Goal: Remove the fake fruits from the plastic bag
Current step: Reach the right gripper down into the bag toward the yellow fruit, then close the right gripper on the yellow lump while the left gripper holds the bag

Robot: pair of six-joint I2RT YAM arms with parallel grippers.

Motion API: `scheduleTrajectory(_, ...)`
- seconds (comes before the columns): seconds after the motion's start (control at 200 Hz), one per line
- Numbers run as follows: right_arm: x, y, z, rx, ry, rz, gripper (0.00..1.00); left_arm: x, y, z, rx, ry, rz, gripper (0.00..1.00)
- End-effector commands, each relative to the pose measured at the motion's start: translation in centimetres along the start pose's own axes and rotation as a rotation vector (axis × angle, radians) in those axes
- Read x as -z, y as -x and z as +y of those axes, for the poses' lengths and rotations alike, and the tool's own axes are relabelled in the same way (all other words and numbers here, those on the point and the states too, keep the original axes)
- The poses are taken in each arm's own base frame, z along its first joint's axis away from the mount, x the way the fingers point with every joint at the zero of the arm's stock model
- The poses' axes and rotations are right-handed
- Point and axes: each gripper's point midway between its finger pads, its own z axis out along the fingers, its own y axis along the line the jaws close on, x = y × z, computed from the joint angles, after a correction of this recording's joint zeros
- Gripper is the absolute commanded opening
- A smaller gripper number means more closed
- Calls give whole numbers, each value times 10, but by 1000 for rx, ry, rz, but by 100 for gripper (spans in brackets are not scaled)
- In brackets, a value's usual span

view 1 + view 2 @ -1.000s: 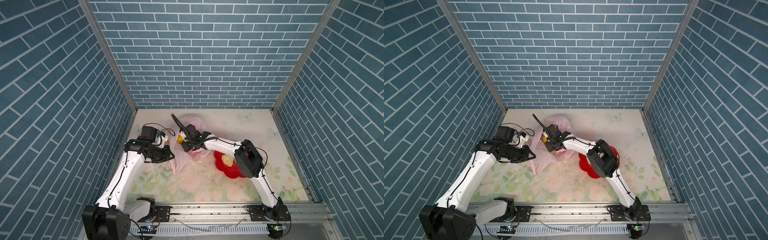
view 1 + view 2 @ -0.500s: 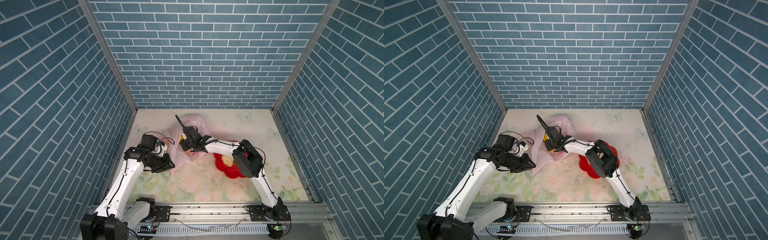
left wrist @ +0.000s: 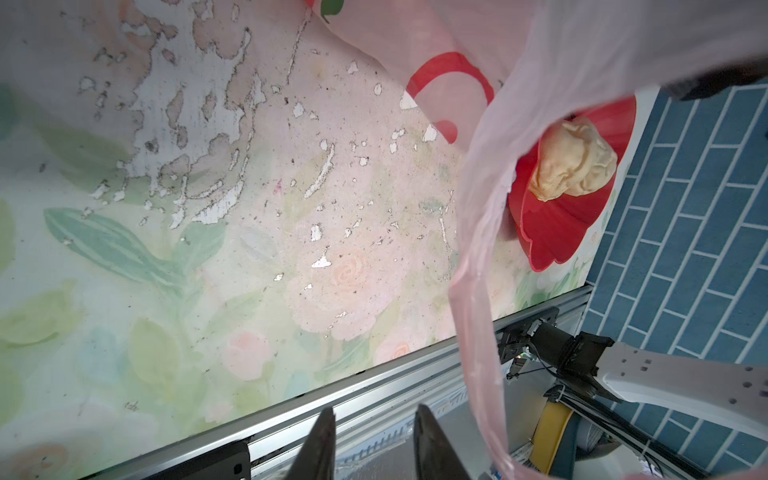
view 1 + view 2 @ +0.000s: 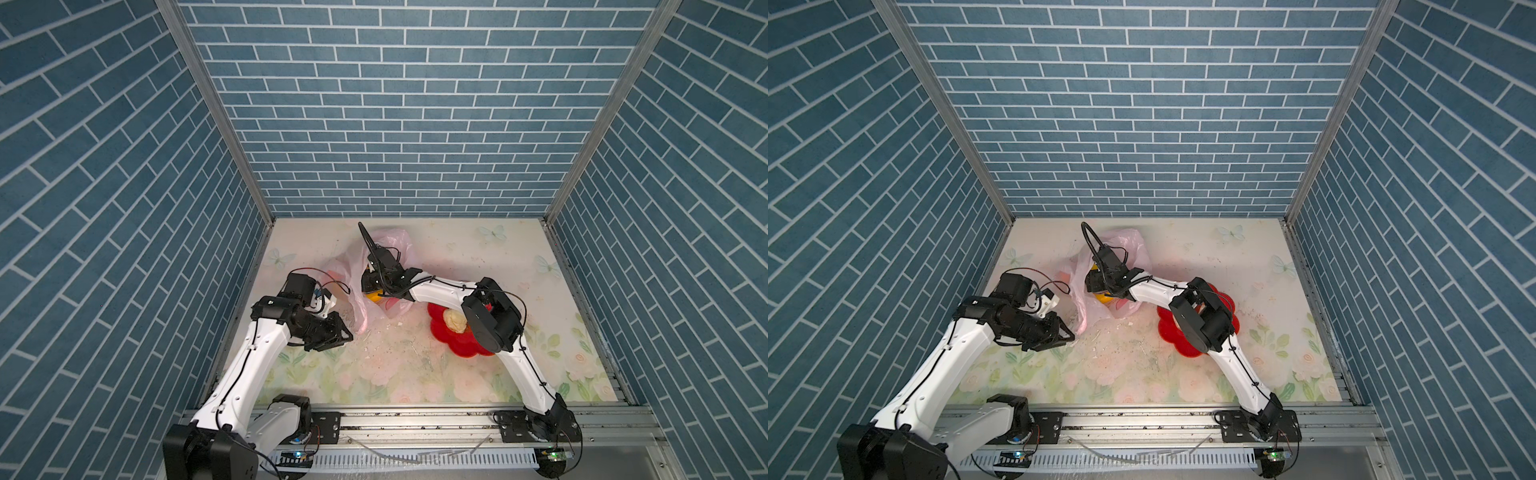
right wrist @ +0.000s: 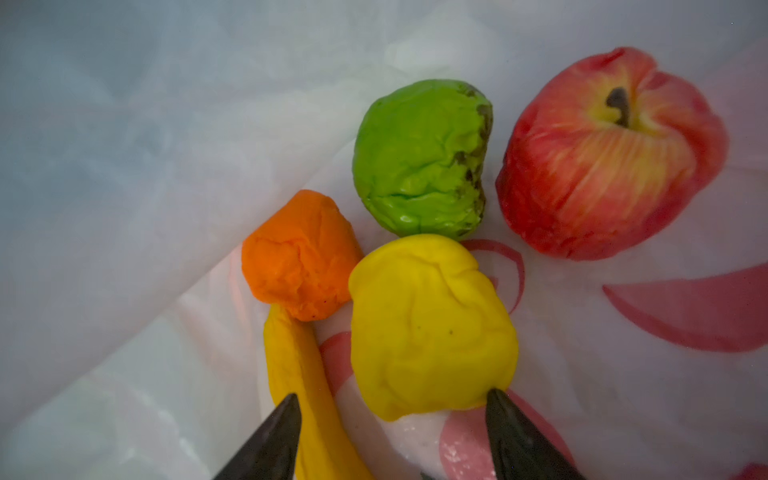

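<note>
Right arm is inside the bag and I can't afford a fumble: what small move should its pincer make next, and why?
Probably ease the right pincer forward and close on the yellow piece. Its fingertips stand open, the yellow piece lies nearest between them, uncovered by the plastic bag, while one fingertip overlaps the banana.

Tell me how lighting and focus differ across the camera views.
Right wrist view: dim, bluish light filtered through the plastic bag, yet the yellow piece and red apple are sharp, the jaws soft-edged. Left wrist view: bright, the floral table crisp, the bag's handle loop near the lens blurred. Both top views: even light, walls splayed by the wide lens.
</note>
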Motion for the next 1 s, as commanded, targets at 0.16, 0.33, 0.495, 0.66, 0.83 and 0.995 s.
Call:
scheduleTrajectory(0.16,1,15,7,-59,29,-28,72,22,36,-35,-24,-177,-289,68)
scheduleTrajectory(0.33,6,21,10,-68,46,-38,72,13,46,-39,3,-261,-341,73)
scheduleTrajectory(0.495,7,22,13,-77,59,-41,72,3,58,-34,28,-293,-390,73)
scheduleTrajectory(0.66,10,24,15,-99,74,-52,72,-5,76,-38,19,-317,-400,70)
scheduleTrajectory(0.83,13,28,15,-101,66,-62,72,-17,94,-47,13,-364,-396,59)
scheduleTrajectory(0.995,11,24,12,-98,51,-49,72,-26,105,-48,16,-365,-398,49)
